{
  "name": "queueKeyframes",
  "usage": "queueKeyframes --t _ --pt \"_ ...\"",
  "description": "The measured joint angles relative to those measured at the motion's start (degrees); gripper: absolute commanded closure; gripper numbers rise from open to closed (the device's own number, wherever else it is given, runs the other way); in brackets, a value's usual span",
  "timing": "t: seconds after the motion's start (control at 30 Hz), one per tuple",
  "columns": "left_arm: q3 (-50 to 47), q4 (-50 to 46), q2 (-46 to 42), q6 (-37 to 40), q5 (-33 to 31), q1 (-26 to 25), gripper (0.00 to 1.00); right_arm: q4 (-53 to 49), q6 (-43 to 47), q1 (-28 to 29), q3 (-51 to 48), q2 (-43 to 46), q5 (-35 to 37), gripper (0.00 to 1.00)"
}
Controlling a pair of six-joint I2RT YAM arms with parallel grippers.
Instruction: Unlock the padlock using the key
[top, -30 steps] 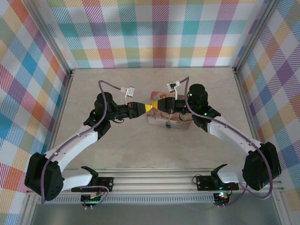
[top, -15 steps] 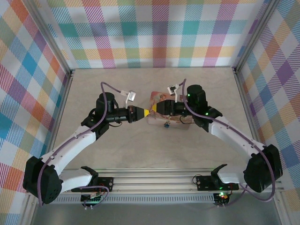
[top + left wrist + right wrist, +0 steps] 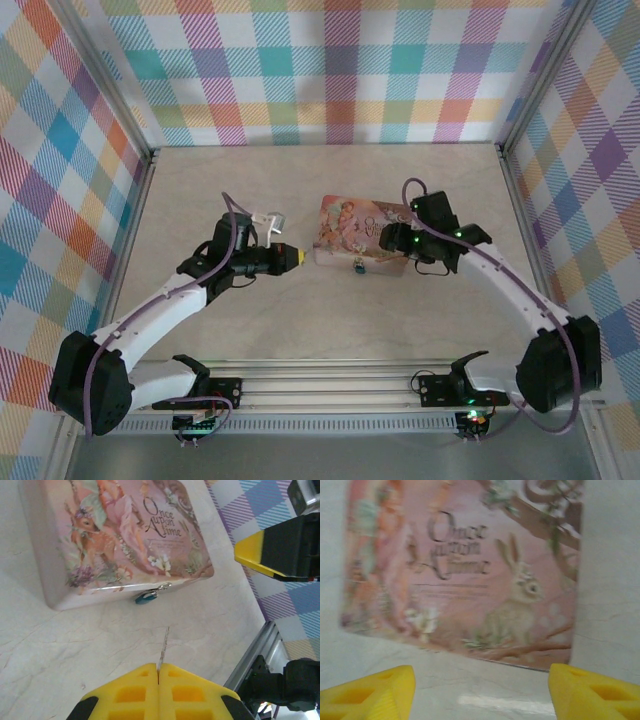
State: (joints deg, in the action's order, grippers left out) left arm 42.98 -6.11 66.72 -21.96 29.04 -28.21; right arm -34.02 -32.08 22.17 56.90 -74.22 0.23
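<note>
A tiny teal-blue padlock (image 3: 146, 596) hangs on the clasp at the front edge of a pink illustrated tin (image 3: 115, 540). From above, the padlock (image 3: 357, 266) is a small blue dot at the tin's (image 3: 345, 232) near side. My left gripper (image 3: 158, 667) is shut on the key (image 3: 164, 645). The key's thin blade sticks out edge-on toward the padlock, a short gap away. From above, the left gripper (image 3: 292, 257) sits left of the tin. My right gripper (image 3: 480, 692) is open with nothing between its fingers, over the tin's right end (image 3: 392, 240).
Bare marble-patterned table top (image 3: 330, 320) lies around the tin. Plaid walls enclose three sides, and an aluminium rail (image 3: 330, 385) runs along the near edge. One yellow-tipped finger (image 3: 257, 555) of the right gripper shows in the left wrist view.
The two grippers were tip to tip over the tin's left end. The right one has opened and drawn back right; the left has pulled back left and down with the key.
</note>
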Motion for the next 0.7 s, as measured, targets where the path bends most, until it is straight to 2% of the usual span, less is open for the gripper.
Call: queueKeyframes --t 0.17,0.27,0.47,0.7 --pt "-2.08 -0.09 -0.92 0.0 -1.62 0.0 1.0 -2.01 0.04 -3.15 0.07 -6.32 1.29 0.26" --pt "-2.91 -0.44 -2.19 0.02 -2.19 0.0 1.0 -0.52 0.76 -4.85 0.07 -9.01 -0.48 0.28" --pt "-3.74 -1.38 -3.21 0.37 -3.21 0.0 1.0 3.63 5.57 -5.73 2.43 -14.6 -7.61 0.32" --pt "-5.53 -1.42 -4.15 0.37 -4.15 0.0 1.0 4.87 13.14 -5.7 10.99 -23.76 -16.87 0.34"
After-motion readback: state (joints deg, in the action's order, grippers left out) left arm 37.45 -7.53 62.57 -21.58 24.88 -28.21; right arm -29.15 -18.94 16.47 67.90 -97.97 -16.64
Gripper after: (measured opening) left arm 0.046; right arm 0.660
